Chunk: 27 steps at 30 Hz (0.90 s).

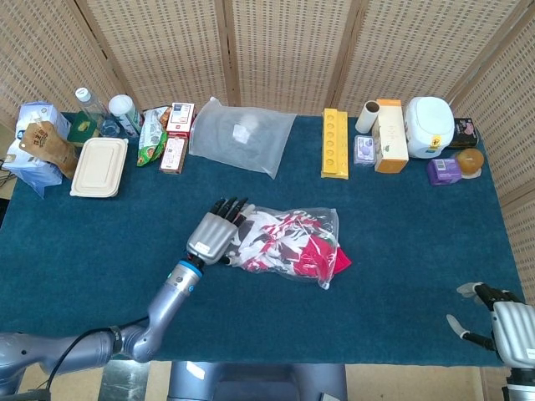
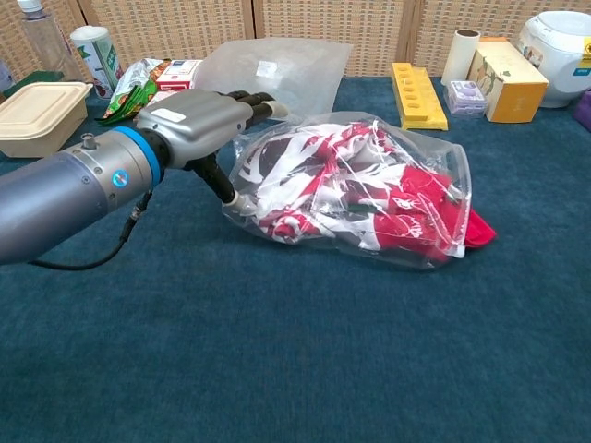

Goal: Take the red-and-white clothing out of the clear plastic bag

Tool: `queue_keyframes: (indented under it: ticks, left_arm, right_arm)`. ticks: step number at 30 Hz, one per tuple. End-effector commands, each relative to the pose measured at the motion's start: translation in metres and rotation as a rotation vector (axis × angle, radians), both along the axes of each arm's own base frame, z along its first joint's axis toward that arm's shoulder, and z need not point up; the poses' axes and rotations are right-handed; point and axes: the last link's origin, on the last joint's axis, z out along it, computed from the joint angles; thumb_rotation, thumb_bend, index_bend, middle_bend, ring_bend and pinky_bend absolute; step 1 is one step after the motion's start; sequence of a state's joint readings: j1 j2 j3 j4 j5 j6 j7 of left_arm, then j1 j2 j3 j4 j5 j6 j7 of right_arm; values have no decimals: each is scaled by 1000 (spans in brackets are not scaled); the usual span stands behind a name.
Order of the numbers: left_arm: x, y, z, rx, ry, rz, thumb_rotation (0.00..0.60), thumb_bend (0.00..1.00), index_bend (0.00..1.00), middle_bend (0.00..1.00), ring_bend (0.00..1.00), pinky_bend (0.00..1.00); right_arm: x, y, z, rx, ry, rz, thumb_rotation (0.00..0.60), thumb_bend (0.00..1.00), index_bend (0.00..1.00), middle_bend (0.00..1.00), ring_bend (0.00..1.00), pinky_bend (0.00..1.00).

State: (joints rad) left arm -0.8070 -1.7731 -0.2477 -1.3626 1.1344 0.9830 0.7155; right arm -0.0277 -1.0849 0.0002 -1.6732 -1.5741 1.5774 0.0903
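Red-and-white clothing (image 1: 292, 244) lies inside the clear plastic bag (image 1: 322, 225) at the middle of the blue table (image 1: 401, 217), its red end poking out on the right. The left hand (image 1: 215, 235) rests against the bag's left end, though its fingers are open and do not grip the plastic. The right hand (image 1: 506, 324) hovers at the table's near right corner, fingers spread and holding nothing.

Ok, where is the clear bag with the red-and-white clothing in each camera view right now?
Head view: the clear plastic bag lies at table centre, the left robot hand at its left end.
Chest view: the bag fills the middle, the same robot hand at its left end.
Shared landmark: the yellow tray behind the bag, toward the right.
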Motion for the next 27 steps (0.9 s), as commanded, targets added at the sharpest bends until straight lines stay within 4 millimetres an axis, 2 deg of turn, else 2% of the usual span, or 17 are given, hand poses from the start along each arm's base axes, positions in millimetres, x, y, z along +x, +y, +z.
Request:
queue_keyframes:
  ticks: [1,7,10,14,19,27]
  left_arm:
    - [4,28,2,6,14,-13,600,82,0,0,0,104]
    - [13,30,32,-246,-215,83,600,80,0,0,0,104]
    - [15,30,43,-299,-211,64,600,80,0,0,0,104]
    - [21,34,47,-337,-163,21,600,74,0,0,0,103]
    - [31,46,40,-360,-103,-5,600,51,0,0,0,94]
    - [50,60,8,-421,-22,3,600,45,0,0,0,91]
  right_arm:
    - [2,-1,1,-4,1,0,494,283,393,447,475,408]
    - [3,-1,3,-13,0,-10,494,284,395,447,476,409]
    - [4,-2,4,-14,1,-11,492,284,395,447,475,408]
    - [5,-3,6,-19,-1,-7,497,285,396,447,475,409]
    - [4,-1,7,-24,-3,-19,496,287,397,447,475,408]
    - [3,2,11,-38,-11,-33,495,287,400,447,475,406]
